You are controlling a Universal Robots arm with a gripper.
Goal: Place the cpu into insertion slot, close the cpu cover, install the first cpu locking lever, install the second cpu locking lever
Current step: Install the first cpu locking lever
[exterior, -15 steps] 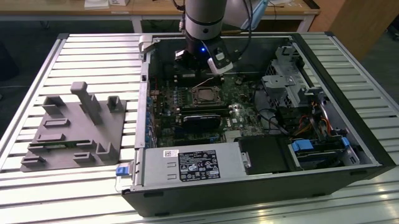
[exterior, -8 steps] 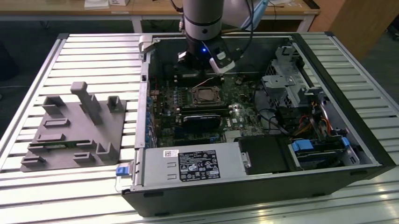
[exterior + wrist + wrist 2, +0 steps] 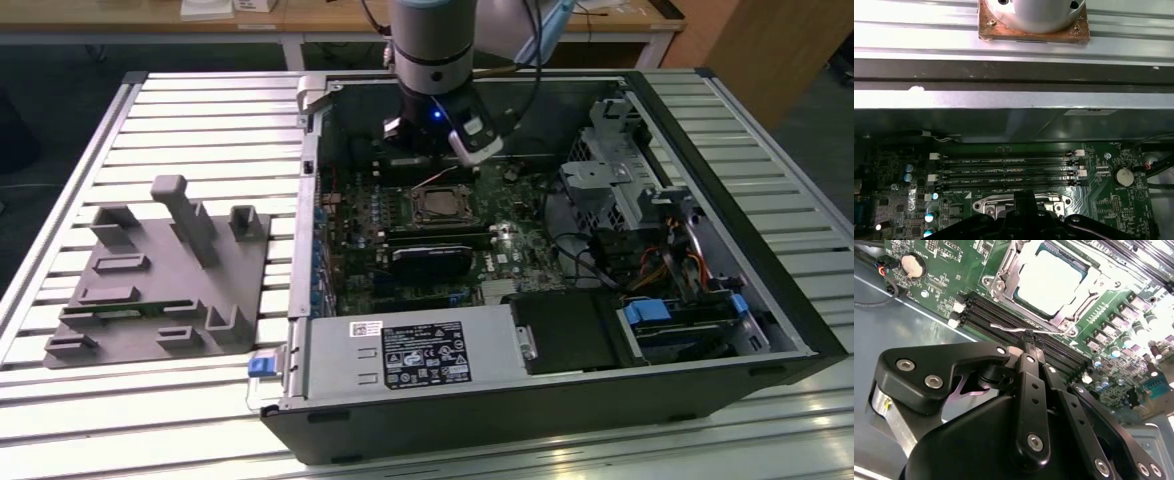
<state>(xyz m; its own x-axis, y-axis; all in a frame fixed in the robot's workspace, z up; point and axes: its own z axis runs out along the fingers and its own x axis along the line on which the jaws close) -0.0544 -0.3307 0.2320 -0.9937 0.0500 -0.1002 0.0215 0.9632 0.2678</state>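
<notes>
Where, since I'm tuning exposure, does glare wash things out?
In the second wrist view, the cpu top glares near white; in the first wrist view, the slatted table shines brightly; in the exterior view, its near slats reflect light.

The black label (image 3: 424,355) and white sticker (image 3: 366,328) on the power supply (image 3: 489,345) carry print too small to read

Exterior view high, looking down; both wrist views close over motherboard (image 3: 939,275).

The gripper (image 3: 1027,340) hides part of the memory slots (image 3: 989,315), and the picture's edge cuts off the cpu cover (image 3: 1002,276).
</notes>
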